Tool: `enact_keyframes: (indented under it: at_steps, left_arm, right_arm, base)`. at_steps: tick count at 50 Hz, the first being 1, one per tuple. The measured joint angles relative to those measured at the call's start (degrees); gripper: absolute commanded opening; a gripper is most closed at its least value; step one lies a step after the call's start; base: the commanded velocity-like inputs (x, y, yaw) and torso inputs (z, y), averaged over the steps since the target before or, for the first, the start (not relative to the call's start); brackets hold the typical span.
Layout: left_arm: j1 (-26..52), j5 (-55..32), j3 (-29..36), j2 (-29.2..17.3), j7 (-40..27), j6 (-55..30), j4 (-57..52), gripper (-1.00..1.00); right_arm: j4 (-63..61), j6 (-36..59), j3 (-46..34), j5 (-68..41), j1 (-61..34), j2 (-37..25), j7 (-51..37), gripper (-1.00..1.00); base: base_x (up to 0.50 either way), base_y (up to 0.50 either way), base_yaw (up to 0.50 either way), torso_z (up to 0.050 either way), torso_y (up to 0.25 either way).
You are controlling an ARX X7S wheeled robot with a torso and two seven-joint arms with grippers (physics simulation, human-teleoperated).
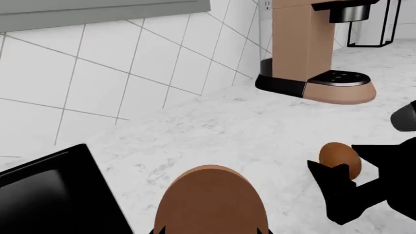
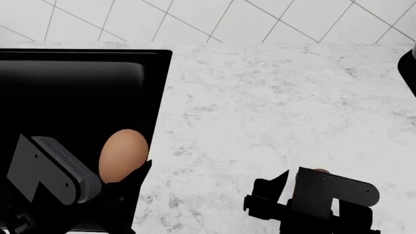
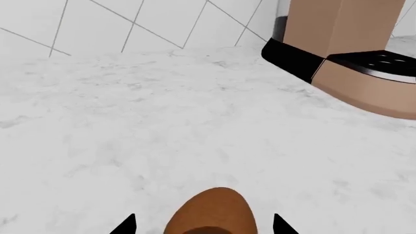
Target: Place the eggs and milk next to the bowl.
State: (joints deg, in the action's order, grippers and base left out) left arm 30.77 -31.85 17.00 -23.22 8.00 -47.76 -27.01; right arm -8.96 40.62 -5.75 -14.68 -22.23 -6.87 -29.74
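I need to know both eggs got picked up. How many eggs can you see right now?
2. One tan-brown oval egg sits in the left gripper, at the edge of the black sink. The other egg is in the right gripper over the white marble counter. Others may lie outside the views.

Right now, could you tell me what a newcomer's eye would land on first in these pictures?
Most likely the two brown eggs, one in each gripper's jaws: the left egg hangs at the edge of a black sink, the right egg over the white marble counter. Next, the tan-and-black coffee machine standing against the tiled wall.
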Motion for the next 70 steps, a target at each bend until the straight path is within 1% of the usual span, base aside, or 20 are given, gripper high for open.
enact_keyframes:
  at_steps: [11,24,25,31,52,70]
  left_arm:
    - [-0.22,-0.19,-0.05,-0.28,-0.08,0.22,0.04,-1.0]
    - [-0.36,-0.23,0.18,-0.42,-0.06,0.72,0.34,-1.0]
    - [-0.37,-0.23,0.19,-0.43,-0.06,0.75,0.38,-1.0]
    - [-0.4,-0.09,0.44,-0.45,0.0,1.1,0.74,-1.0]
    - [-0.32,-0.25,0.74,-0.62,-0.14,1.58,1.0,-1.0]
    - [-0.86,-1.36,0.06,-0.81,-1.26,1.04,-0.75,-1.0]
  right_arm:
    - [6.35,-3.92,-0.46,-0.14,-1.84,0.17,0.19,1.0]
    - [10.09,-7.35,-0.75,-0.87,-3.12,0.25,0.14,1.0]
    - [10.2,-7.47,-0.77,-0.88,-3.15,0.24,0.09,-1.0]
    - [8.88,-7.05,-0.46,1.33,-3.65,0.01,-1.49,-1.0]
    - [7.66,-5.65,-1.51,-2.11,-3.83,-0.46,-1.87,-1.0]
    - [-3.26,0.26,-2.64,-5.59,-2.86,-2.79,-3.02,-1.0]
  base:
    - [0.0,0.0,0.0,0.0,0.0]
    - [0.0,0.0,0.0,0.0,0.0]
    - [0.0,0.0,0.0,0.0,0.0]
    - [0.0,0.0,0.0,0.0,0.0]
    - [0.0,0.0,0.0,0.0,0.0]
    - [0.0,0.0,0.0,0.0,0.0]
